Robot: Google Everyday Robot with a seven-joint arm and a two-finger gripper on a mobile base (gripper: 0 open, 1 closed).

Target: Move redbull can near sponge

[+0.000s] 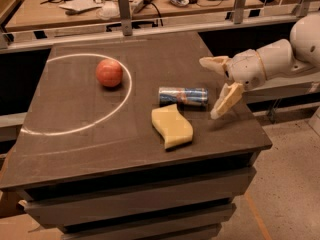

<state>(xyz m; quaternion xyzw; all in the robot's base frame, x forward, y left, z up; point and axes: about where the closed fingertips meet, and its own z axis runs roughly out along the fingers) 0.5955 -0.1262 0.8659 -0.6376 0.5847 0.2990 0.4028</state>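
The redbull can (183, 96) lies on its side on the dark table (75, 144), blue and silver with a small red mark. The pale yellow sponge (172, 126) with wavy edges lies just in front of it, close to touching. My gripper (213, 89) is to the right of the can, apart from it, above the table's right edge. Its two pale fingers (226, 100) are spread wide open and hold nothing.
An orange-red ball (109, 73) sits inside a white circle line (75, 129) on the table's left half. Behind the table runs a metal rail (125, 31), and beyond it a bench (90, 11) with tools and cables. The table ends at the right, with the floor below.
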